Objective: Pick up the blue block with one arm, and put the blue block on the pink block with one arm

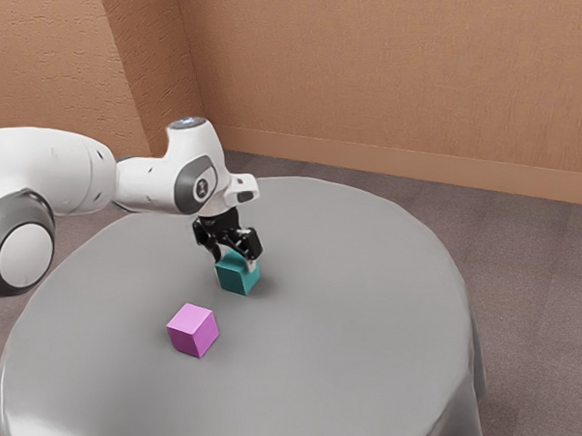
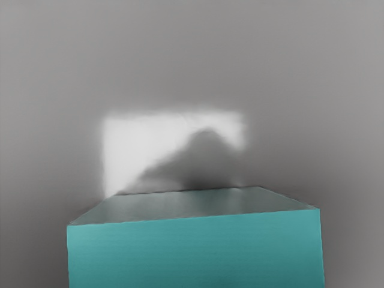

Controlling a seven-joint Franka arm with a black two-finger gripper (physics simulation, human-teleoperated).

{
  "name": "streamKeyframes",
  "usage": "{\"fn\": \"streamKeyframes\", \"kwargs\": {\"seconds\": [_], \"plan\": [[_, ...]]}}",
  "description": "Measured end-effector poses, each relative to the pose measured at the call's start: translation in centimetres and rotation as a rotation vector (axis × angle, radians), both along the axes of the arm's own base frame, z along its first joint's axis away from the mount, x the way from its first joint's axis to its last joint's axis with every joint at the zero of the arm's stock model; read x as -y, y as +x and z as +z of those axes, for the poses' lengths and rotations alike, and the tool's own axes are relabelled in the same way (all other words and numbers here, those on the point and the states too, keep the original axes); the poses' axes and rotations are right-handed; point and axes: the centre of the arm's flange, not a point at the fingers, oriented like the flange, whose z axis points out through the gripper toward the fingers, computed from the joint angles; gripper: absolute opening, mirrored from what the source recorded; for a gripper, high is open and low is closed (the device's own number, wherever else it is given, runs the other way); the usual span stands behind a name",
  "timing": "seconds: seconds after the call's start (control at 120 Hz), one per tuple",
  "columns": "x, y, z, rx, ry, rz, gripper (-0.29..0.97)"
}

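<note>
Scanning from the exterior view's left, the white Franka arm (image 1: pixel 67 179) reaches in over a round grey table (image 1: pixel 371 272). First thing on the tabletop is the pink block (image 1: pixel 193 330), sitting by itself with its top bare, so the stacking isn't done. A bit further right and further back is the blue block (image 1: pixel 238 278) (honestly more teal), near the pink one but not touching it. The black gripper (image 1: pixel 238 260) is right down on top of it, pointing straight down. In the wrist view the blue block (image 2: pixel 195 252) sits just under the hand, with shadowed table (image 2: pixel 192 60) beyond it. Whether the pincer is actually clamped on the block or open around it, can't tell from these shots.

Best guess: this is the pick-up step, so early days. The next move calls for a firm grip, a straight lift high enough to clear the pink block, then a short carry toward the exterior view's left and front, squaring the faces up before lowering.

Containers: nothing of the sort here, no tray or bin, just the two blocks.
</note>
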Motion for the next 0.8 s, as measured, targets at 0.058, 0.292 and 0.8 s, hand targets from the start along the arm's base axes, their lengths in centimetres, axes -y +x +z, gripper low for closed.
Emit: {"fn": "streamKeyframes", "kwargs": {"seconds": [0.058, 0.292, 0.8], "plan": [[0.0, 0.1, -0.8, -0.007, -0.007, -0.005, 0.68], [-0.1, 0.3, -3.0, -0.028, -0.031, -0.015, 0.68], [0.1, -3.8, 3.6, 0.009, -0.065, -0.002, 0.31]]}}
